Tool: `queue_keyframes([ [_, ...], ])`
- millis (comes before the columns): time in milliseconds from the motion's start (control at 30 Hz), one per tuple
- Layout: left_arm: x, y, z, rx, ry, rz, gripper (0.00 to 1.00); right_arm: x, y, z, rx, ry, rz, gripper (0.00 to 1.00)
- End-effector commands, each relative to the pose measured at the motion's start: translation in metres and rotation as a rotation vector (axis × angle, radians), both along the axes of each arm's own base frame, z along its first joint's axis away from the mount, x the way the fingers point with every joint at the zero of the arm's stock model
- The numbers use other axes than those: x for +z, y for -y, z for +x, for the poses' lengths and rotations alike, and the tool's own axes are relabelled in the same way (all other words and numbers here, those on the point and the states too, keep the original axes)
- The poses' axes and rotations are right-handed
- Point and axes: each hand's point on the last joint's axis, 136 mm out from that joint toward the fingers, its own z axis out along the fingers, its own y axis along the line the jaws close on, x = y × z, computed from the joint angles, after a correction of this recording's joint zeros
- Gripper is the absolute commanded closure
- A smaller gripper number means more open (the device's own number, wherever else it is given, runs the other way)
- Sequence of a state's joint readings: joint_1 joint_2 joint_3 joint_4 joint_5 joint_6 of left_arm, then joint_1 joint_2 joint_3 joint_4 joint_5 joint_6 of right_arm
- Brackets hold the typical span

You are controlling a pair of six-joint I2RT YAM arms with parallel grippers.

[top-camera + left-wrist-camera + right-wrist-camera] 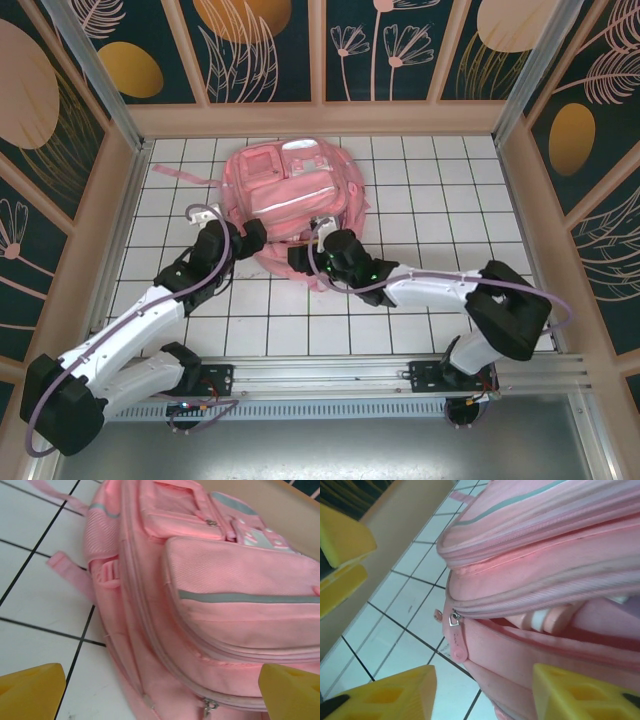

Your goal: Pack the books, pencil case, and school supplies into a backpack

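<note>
Left wrist: backpack [200, 605] beyond left hand [160, 694] (spread).

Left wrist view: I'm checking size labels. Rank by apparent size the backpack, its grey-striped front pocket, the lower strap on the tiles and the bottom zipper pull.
1. backpack
2. grey-striped front pocket, though cut off at the right edge
3. lower strap
4. zipper pull

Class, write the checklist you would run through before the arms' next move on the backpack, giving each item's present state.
1. Backpack lies flat on table: ok.
2. Left gripper open, empty: ok.
3. Right gripper jaws apart, nothing clamped: ok.
4. Zip pull ahead of right gripper: ok.
5. Zip fully shut: not ok, a gap shows.
6. Books and pencil case packed: cannot tell.
</note>
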State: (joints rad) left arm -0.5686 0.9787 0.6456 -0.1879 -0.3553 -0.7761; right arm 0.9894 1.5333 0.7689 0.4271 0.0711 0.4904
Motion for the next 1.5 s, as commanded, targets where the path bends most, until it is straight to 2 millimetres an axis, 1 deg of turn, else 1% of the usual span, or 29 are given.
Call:
queue_keyframes([
  [0,-0.005,-0.007,-0.003,0.056,-0.012,-0.039,0.01,0.003,-0.023,0.001,0.047,-0.010,0.025,0.58],
  [100,-0.011,-0.011,-0.004,0.072,-0.026,-0.028,0.01,-0.004,-0.037,0.003,0.047,-0.008,-0.018,0.61],
  [200,-0.012,-0.014,-0.005,0.088,-0.027,-0.029,0.01,-0.014,-0.044,0.008,-0.003,0.036,-0.141,0.61],
  [267,-0.010,-0.018,-0.007,0.107,-0.021,-0.027,0.01,-0.020,-0.045,0.010,-0.031,0.070,-0.212,0.60],
  [400,-0.006,-0.036,-0.012,0.184,-0.008,-0.010,0.01,-0.025,-0.049,0.010,-0.059,0.126,-0.304,0.60],
  [467,-0.003,-0.042,-0.015,0.210,0.003,-0.015,0.01,-0.028,-0.051,0.013,-0.073,0.141,-0.348,0.61],
  [600,0.006,-0.053,-0.021,0.258,0.038,-0.031,0.01,-0.039,-0.052,0.017,-0.092,0.139,-0.418,0.62],
  [733,0.012,-0.057,-0.025,0.265,0.063,-0.048,0.01,-0.044,-0.052,0.019,-0.100,0.150,-0.453,0.63],
  [767,0.012,-0.057,-0.025,0.264,0.065,-0.051,0.01,-0.044,-0.052,0.019,-0.099,0.158,-0.461,0.68],
  [867,0.011,-0.055,-0.024,0.258,0.061,-0.054,0.01,-0.044,-0.053,0.020,-0.113,0.183,-0.501,0.74],
  [900,0.010,-0.054,-0.023,0.256,0.057,-0.053,0.01,-0.045,-0.053,0.019,-0.115,0.191,-0.512,0.79],
  [967,0.009,-0.052,-0.023,0.249,0.053,-0.052,0.01,-0.042,-0.053,0.017,-0.120,0.203,-0.516,0.84],
  [1033,0.009,-0.050,-0.022,0.241,0.054,-0.055,0.01,-0.039,-0.051,0.015,-0.122,0.207,-0.511,0.94],
  [1100,0.008,-0.046,-0.021,0.221,0.049,-0.060,0.01,-0.036,-0.047,0.014,-0.127,0.207,-0.494,1.00],
  [1167,0.007,-0.036,-0.018,0.173,0.048,-0.080,0.01,-0.031,-0.045,0.010,-0.119,0.206,-0.468,1.00],
  [1333,-0.012,0.013,-0.013,-0.025,-0.025,-0.205,0.02,-0.019,-0.046,0.001,-0.055,0.180,-0.349,1.00],
  [1400,-0.022,0.032,-0.012,-0.085,-0.065,-0.265,0.06,-0.014,-0.046,-0.001,-0.028,0.155,-0.279,1.00],
  [1467,-0.030,0.044,-0.009,-0.121,-0.094,-0.287,0.13,-0.010,-0.045,-0.003,0.002,0.133,-0.214,1.00],
])
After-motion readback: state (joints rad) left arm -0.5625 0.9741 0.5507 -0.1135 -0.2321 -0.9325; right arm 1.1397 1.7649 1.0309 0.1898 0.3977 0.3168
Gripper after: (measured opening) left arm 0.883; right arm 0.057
